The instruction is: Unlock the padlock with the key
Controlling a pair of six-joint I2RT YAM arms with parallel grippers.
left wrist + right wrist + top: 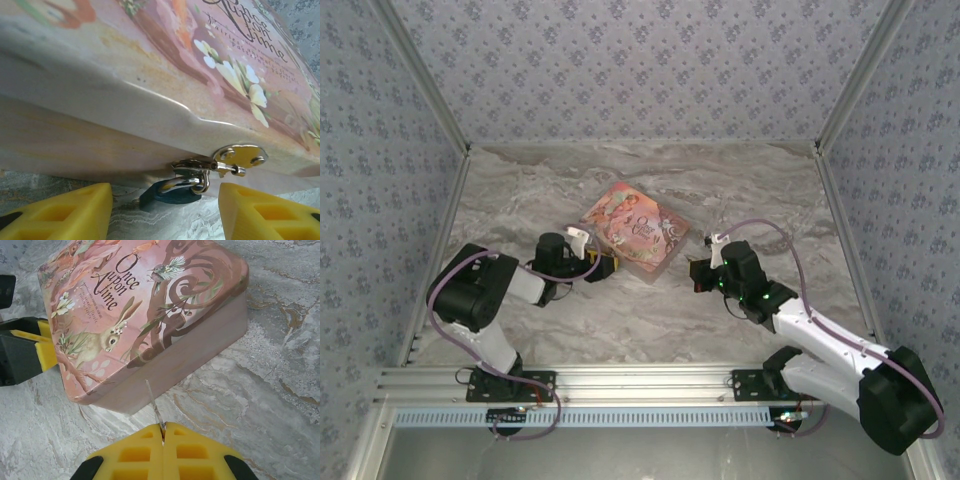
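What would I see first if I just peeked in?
The pink storybook box sits in the middle of the marble table. A tiny blue padlock hangs from its clasp, between the open yellow fingers of the left gripper. The right gripper pinches a thin silver key pointing at the box.

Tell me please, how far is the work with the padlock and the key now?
Done: the right gripper is shut on the key. In hand: the open left gripper brackets the padlock hanging on the hasp of the book-shaped box. Left: hold the padlock, then insert and turn the key.
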